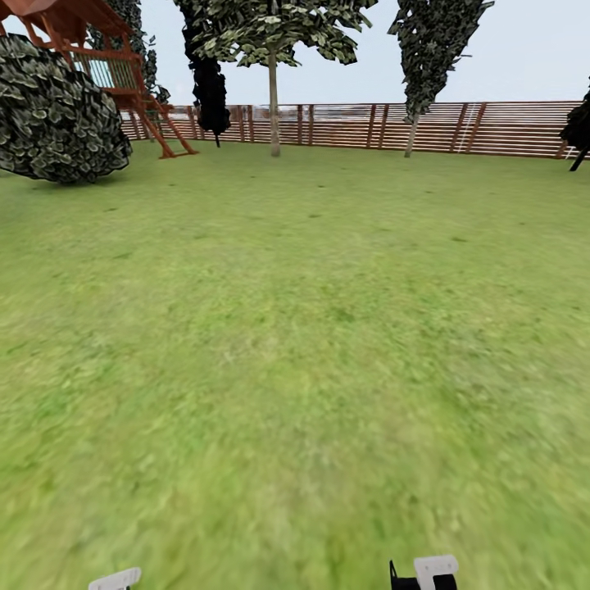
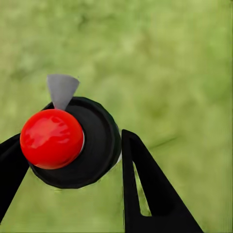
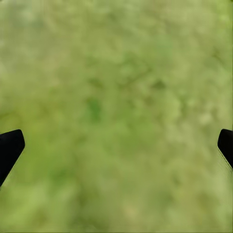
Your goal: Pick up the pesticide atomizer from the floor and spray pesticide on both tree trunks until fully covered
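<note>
The pesticide atomizer [image 2: 51, 138], a dark round bottle with a red top and a grey nozzle, sits between the black fingers of my left gripper [image 2: 73, 150], which is shut on it above grass. My right gripper [image 3: 119, 141] is open, its fingertips far apart over bare lawn. In the head view, two trees stand at the far fence across the garden lawn [image 1: 295, 328]: one with a straight pale trunk [image 1: 274, 106], another with a leaning pale trunk [image 1: 412, 135]. The floor is in view.
A reddish slat fence [image 1: 492, 127] closes the far side. A large round bush [image 1: 57, 115] and a red wooden play frame [image 1: 123, 74] stand at the far left. A near-black narrow tree [image 1: 211, 90] is beside the straight trunk. Open grass lies between me and the trees.
</note>
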{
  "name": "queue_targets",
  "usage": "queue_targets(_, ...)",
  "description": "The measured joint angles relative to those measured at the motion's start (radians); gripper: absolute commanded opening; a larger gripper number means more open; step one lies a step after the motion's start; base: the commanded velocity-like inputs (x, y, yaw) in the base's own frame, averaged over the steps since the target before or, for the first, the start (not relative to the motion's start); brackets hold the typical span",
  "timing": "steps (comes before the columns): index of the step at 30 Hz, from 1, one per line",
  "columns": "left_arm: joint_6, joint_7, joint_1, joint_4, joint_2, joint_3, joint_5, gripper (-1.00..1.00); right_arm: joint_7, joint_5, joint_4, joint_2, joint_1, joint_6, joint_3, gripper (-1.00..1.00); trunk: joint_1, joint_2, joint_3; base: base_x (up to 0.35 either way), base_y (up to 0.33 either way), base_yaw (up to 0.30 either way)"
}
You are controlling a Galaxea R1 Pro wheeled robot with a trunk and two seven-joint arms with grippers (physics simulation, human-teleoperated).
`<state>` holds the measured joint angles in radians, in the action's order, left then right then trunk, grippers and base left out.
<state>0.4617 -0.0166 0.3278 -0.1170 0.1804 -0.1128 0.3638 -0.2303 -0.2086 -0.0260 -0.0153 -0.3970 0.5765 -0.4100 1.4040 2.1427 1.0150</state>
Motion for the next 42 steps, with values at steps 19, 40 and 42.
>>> queue_targets(19,0.003,0.0,0.0,0.0,-0.001,0.0,0.003,-1.0,0.0,0.0,0.0,0.0,0.001,0.0,0.0,1.0,0.0,0.0,0.0,0.339,0.0,0.0)
queue_targets(40,0.003,0.001,0.0,0.002,-0.006,0.0,0.002,-1.0,0.0,0.0,0.0,0.0,0.0,0.0,0.0,1.0,0.0,0.0,0.0,0.339,0.0,0.0)
queue_targets(42,0.003,0.001,0.0,0.002,-0.006,0.0,0.001,-1.0,0.0,0.0,0.0,0.0,0.0,0.0,0.0,1.0,0.0,0.0,0.0,0.339,0.0,0.0)
